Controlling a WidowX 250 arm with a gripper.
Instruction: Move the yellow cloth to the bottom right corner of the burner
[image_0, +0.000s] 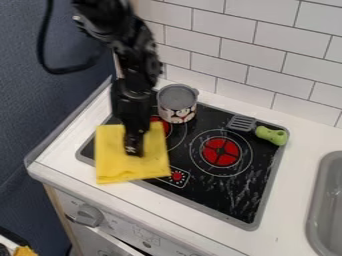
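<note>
The yellow cloth (113, 167) lies nearly flat over the front-left corner of the black burner plate (230, 197), partly overlapping the white counter (284, 165). The black gripper (134, 150) points down at the cloth's middle; whether its jaws are open or closed on the fabric cannot be told. The step in hand is judged to be securing the cloth. A sound grip takes a raised pinch of fabric rather than pressing against the hard plate beneath; a central hold should let the edges droop evenly. The lift should then be high enough for the hanging edges to clear the plate, with the path kept along the front side, away from the patterned pot (178, 106) at the back and the green-handled spatula (267, 135) at the back right. Release is best made low over the bottom right corner, short of the sink (320, 200), so that the cloth settles without sliding.
</note>
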